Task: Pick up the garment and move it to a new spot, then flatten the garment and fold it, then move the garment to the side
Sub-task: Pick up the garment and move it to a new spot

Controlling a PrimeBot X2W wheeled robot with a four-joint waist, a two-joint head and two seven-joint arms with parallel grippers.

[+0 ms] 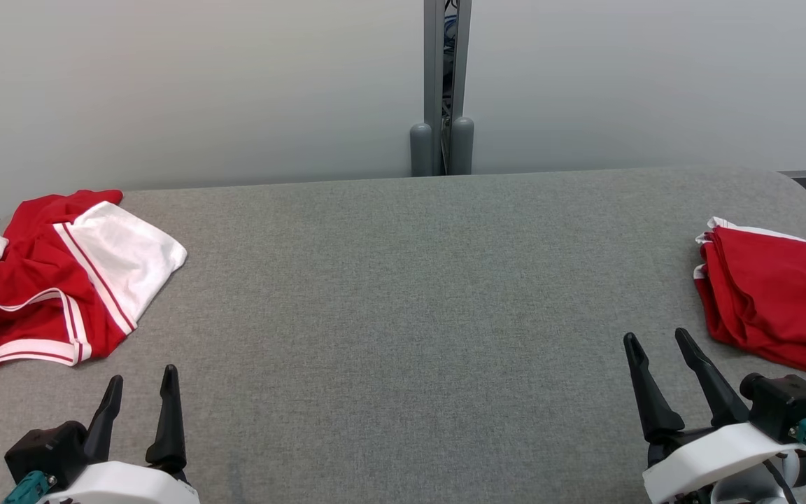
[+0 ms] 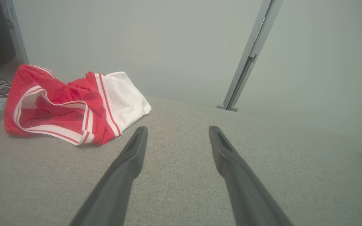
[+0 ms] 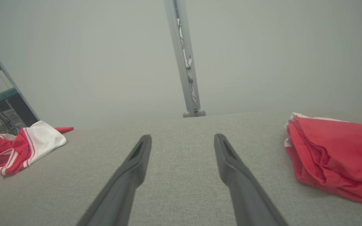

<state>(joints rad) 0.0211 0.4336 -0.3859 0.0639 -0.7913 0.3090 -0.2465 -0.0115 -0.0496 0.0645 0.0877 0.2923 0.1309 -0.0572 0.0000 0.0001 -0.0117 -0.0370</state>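
- The garment (image 1: 46,273) is seen crumpled at the far left of the table (image 1: 403,294). Its red cloth is bunched, and a white panel (image 1: 126,262) is spread toward the middle.
- A folded red pile (image 1: 774,308) lies at the right edge, well apart from the garment (it is judged to be finished work, not the piece to be taken).
- The left gripper (image 1: 144,373) is held over bare table near the garment's near edge. Its fingers are spread wide and nothing is held between them.
- The right gripper (image 1: 656,335) is likewise spread and empty, just beside the pile's near corner and apart from it.
- Nothing is lifted yet, so the pick-up is judged to be the step in hand.
- The garment is judged light, soft and limp. It is expected to sag and trail when raised, and the table's woven cover may drag at it. No fragility is expected.
- The striped band (image 1: 18,346) along the near edge looks doubled and thicker, so a firmer pinch is expected there.
- If the white panel alone is pinched, only a flap may be pulled out.
- For flattening, two holds set apart along one edge are advised, so that the cloth is hung open.
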